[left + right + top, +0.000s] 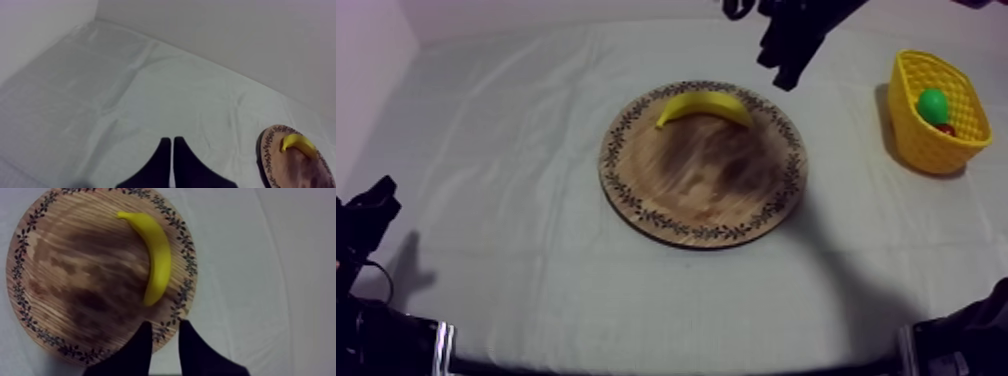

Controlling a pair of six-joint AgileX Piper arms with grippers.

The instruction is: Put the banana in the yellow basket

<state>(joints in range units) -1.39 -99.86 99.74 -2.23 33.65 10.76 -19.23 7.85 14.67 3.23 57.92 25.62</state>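
The yellow banana (703,105) lies curved on the far part of the round wooden board (696,190) at mid-table. My right gripper (786,75) hangs above the cloth just beyond the board's far right rim. In the right wrist view its fingers (141,345) stand apart over the board's rim (15,283), open with nothing between them, a short way from the banana (157,258). The yellow basket (911,125) stands at the right. My left gripper (378,195) rests low at the left, its fingers (161,160) lying together, shut, far from the board (270,155) and banana (298,142).
Inside the basket lie a green fruit (933,105) and a small red fruit (945,129). Grey-white cloth covers the table, with open room left of and in front of the board. A wall rises along the far edge.
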